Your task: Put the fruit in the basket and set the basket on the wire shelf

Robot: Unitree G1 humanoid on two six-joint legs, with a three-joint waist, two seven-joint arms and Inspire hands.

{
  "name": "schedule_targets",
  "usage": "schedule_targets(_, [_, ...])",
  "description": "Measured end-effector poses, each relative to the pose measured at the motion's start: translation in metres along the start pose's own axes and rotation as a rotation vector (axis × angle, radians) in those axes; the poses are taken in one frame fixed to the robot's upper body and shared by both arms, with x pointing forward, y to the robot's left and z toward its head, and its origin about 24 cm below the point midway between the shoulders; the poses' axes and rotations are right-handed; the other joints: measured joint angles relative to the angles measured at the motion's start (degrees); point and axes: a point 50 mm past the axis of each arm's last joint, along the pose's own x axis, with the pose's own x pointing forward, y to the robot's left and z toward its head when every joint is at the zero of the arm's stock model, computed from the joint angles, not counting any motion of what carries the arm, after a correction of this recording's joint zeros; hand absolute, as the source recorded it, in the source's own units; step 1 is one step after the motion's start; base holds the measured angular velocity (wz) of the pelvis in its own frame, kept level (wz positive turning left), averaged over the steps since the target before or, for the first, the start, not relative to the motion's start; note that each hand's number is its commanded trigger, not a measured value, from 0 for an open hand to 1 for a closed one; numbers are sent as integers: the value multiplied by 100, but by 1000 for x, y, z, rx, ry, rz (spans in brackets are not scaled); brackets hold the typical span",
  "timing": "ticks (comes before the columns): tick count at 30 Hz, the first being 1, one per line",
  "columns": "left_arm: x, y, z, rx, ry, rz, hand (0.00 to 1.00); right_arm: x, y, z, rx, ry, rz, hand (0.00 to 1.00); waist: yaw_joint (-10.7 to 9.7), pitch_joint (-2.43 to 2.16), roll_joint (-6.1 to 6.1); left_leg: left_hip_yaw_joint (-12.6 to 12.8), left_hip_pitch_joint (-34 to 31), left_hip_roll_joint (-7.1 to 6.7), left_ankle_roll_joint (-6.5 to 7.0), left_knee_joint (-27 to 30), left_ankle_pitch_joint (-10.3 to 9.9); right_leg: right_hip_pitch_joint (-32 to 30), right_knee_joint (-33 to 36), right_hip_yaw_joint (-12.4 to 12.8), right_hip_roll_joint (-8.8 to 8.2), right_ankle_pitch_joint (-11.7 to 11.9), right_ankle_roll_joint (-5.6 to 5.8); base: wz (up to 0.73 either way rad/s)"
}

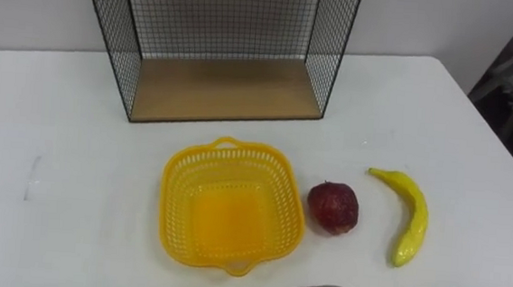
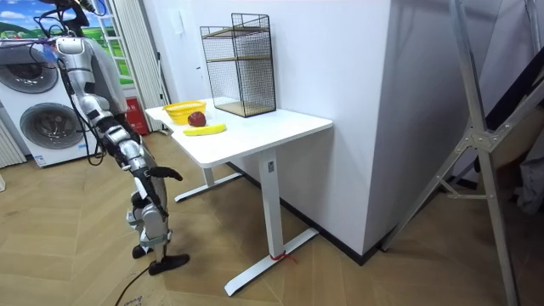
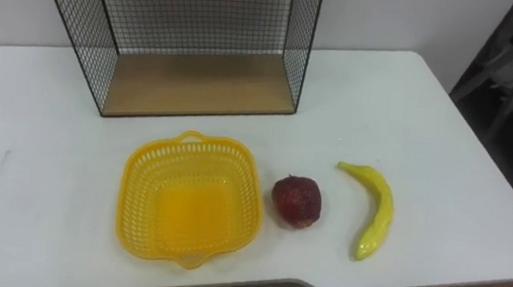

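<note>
The yellow basket (image 1: 171,205) sits empty, apple (image 1: 333,208) and banana (image 1: 407,217) to its right on the counter (image 1: 57,148), wire shelf (image 1: 224,91) beyond. Nothing is done yet. Robot hand state: cannot tell.

A home laundry corner — washing machines (image 2: 44,127) on a wooden floor (image 2: 76,255), beside a white table (image 2: 280,127).

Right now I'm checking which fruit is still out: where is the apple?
In the left eye view the apple lies on the white table, close to the right of the yellow basket, with the banana farther right.
</note>
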Motion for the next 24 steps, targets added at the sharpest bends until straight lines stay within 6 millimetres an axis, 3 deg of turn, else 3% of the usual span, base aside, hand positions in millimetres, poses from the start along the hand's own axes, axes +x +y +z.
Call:
schedule_targets(6, [0,6,6,-8,-47,30,0,-18,33,47,5,-250,7,0,-94,-21,17,81,-22,-6,1,-3,1,-64,47,64,10,3,4,-7])
schedule_targets(8, [0,8,10,-13,-70,44,0,-31,45,70,37,-375,-10,0,-111,-23,11,93,-25,-10,1,-2,2,-70,62,74,16,3,4,0])
schedule_targets(15, [-2,10,7,-9,-88,72,0,-79,67,120,153,-702,-82,0,-100,-31,-64,105,-153,-19,1,1,2,-234,114,97,17,1,4,-1])
schedule_targets(21, [-2,7,12,49,-112,65,0,-125,89,150,99,-1069,-43,0,-58,-27,-50,125,-221,-17,1,26,3,-305,109,112,22,8,-1,-1])
schedule_targets(24, [-2,6,18,50,-130,64,0,-144,100,152,44,-1205,21,0,60,-29,-37,164,-218,-8,1,21,2,-331,112,135,38,9,-5,-8])
